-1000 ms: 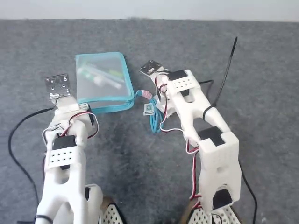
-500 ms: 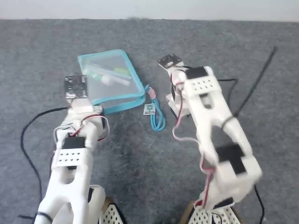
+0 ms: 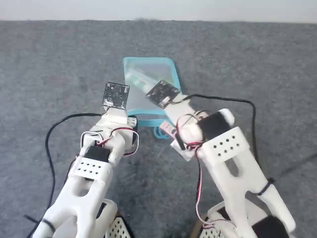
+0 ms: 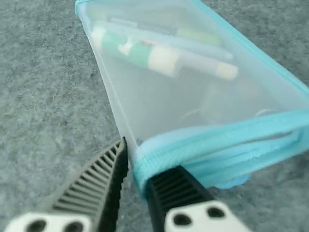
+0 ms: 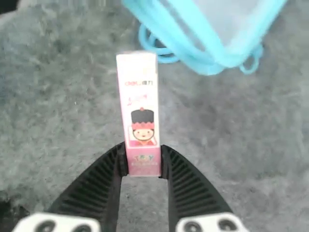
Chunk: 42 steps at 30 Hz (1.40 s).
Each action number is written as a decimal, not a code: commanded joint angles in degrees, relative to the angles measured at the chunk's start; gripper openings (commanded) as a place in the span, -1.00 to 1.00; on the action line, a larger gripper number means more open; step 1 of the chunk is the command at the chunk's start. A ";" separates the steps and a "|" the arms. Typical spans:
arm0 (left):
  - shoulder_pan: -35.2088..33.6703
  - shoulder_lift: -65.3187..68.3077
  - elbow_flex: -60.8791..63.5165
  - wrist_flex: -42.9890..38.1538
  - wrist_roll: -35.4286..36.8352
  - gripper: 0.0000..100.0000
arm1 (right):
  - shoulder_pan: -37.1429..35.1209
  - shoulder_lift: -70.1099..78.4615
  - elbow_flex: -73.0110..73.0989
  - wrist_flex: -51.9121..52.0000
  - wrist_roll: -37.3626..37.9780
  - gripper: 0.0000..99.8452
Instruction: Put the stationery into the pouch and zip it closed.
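Locate the pouch (image 3: 148,69) on the grey mat (image 3: 59,59), lying flat just beyond the two arm heads in the high view. It is translucent with a teal zipper border, and you can see several pens (image 4: 145,50) lying side by side inside it, against the edge farthest from the left arm. Check the left gripper (image 4: 137,181) in the left wrist view: its two black ribbed fingers are closed against the near corner of the pouch, pinching the teal zipper edge between them. Check the right gripper (image 5: 141,166) in the right wrist view: its fingers clamp the lower end of a pink eraser (image 5: 139,111), which stands out straight from the fingertips with its free end pointing toward the pouch. The eraser is close to the pouch's teal border but does not touch it. A teal cord (image 5: 154,46) loops on the mat beside that border. You cannot tell whether the zipper is open.
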 commanded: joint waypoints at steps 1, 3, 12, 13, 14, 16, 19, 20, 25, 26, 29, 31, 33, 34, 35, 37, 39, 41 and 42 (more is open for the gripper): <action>1.05 -1.32 -0.84 -0.79 -0.09 -0.98 | -1.45 5.23 -2.29 -0.75 -1.85 -0.98; 0.79 -1.32 -0.84 -0.79 -0.09 -0.98 | -1.36 9.80 -5.36 -0.57 -2.99 -0.98; 0.70 -1.32 -0.84 -0.79 -0.09 -0.98 | -1.36 28.97 -25.14 5.23 -7.91 -0.98; 0.70 -1.32 -0.84 -0.79 -0.09 -0.98 | -1.36 30.73 -27.60 5.58 -8.70 -0.98; 0.70 -1.32 -0.84 -0.79 -0.09 -0.98 | -1.36 32.40 -29.80 5.93 -9.23 -0.98; 0.70 -1.32 -0.84 -0.79 -0.18 -0.98 | -1.36 35.65 -33.76 6.11 -9.85 -0.98; 0.70 -1.32 -0.84 -0.79 -0.44 -0.98 | -1.19 40.13 -38.68 6.11 -10.81 -0.98; 0.70 -1.32 -0.84 -0.79 -0.53 -0.98 | -0.84 41.54 -40.26 6.11 -10.99 -0.98; 1.05 -1.32 -0.75 -0.79 -0.53 -0.98 | 1.63 48.40 -49.49 6.11 -11.08 -0.97; 1.14 -1.32 -0.75 -0.79 -0.53 -0.98 | 1.89 49.80 -51.34 6.11 -11.08 -0.97; 1.14 -1.32 -0.75 -0.79 -0.53 -0.98 | 2.77 53.05 -56.00 6.11 -12.84 -0.97; 1.14 -1.32 -0.75 -0.79 -0.53 -0.98 | 2.86 54.55 -58.64 6.11 -14.33 -0.97; 1.14 -1.32 -0.57 -0.79 -0.53 -0.98 | 2.59 55.43 -59.87 6.90 -14.33 -0.90; 1.14 -1.32 -0.57 -0.79 -0.62 -0.98 | 2.51 55.52 -59.87 7.52 -14.51 -0.84; 1.14 -1.32 -0.57 -0.79 -0.62 -0.98 | 2.07 55.52 -59.87 8.13 -14.51 -0.77; 1.14 -1.32 -0.57 -0.79 -0.62 -0.98 | 1.54 55.43 -59.87 8.57 -14.59 -0.63; 1.14 -1.32 -0.57 -0.88 -0.62 -0.98 | 1.27 54.37 -59.87 8.31 -14.68 -0.54; 1.14 -1.32 -0.57 -0.88 -0.62 -0.98 | 1.27 52.26 -59.87 7.78 -14.68 -0.55; 1.05 -1.32 -0.48 -0.88 -0.62 -0.98 | 1.27 50.86 -59.87 7.43 -14.68 -0.57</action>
